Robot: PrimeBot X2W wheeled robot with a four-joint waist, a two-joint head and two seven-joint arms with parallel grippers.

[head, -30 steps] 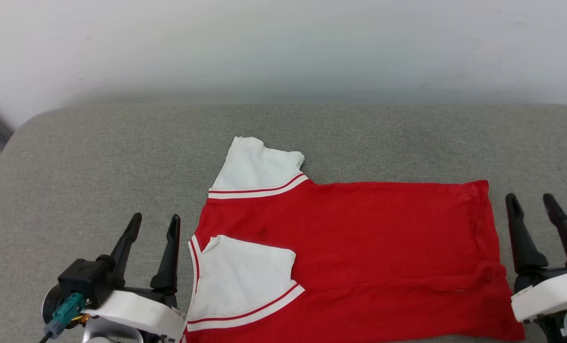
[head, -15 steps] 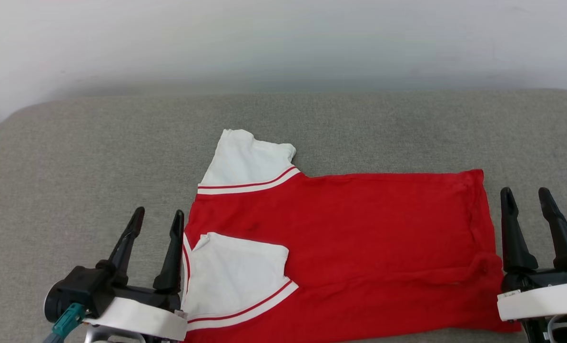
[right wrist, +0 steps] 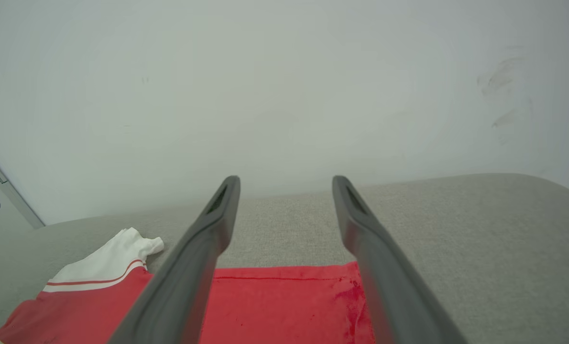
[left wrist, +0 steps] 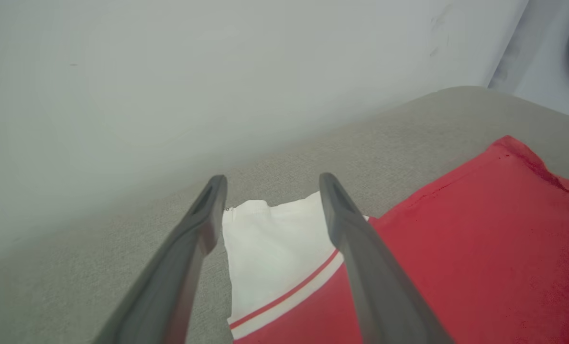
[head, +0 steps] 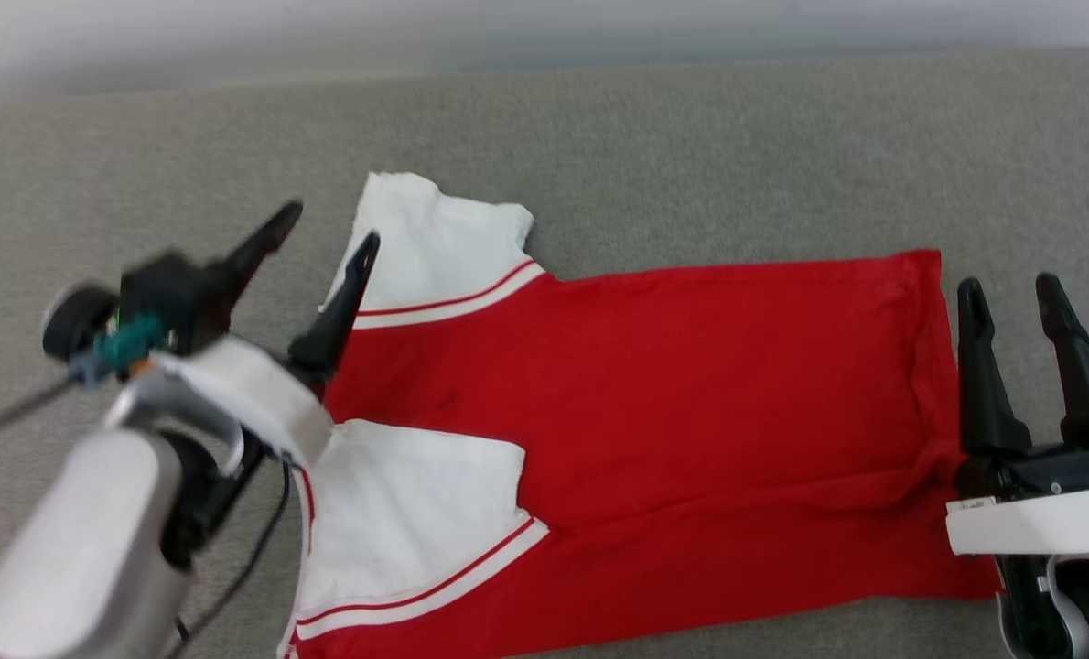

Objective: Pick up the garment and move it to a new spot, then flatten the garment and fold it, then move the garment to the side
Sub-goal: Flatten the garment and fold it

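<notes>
Red shirt (head: 691, 412) laid flat across middle of frame on grey bench (head: 691, 137), white sleeves at left, hem (head: 929, 366) at right. Left claw (head: 332, 224) held open at upper left, at edge of upper sleeve (head: 435, 247). Right claw (head: 1007, 284) held open at right edge, just beside hem; nothing gripped.

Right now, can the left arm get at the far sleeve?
Probably yes. The left gripper is open at the edge of the far sleeve. In the left wrist view the sleeve lies straight ahead between the jaws, with nothing in the way.
</notes>
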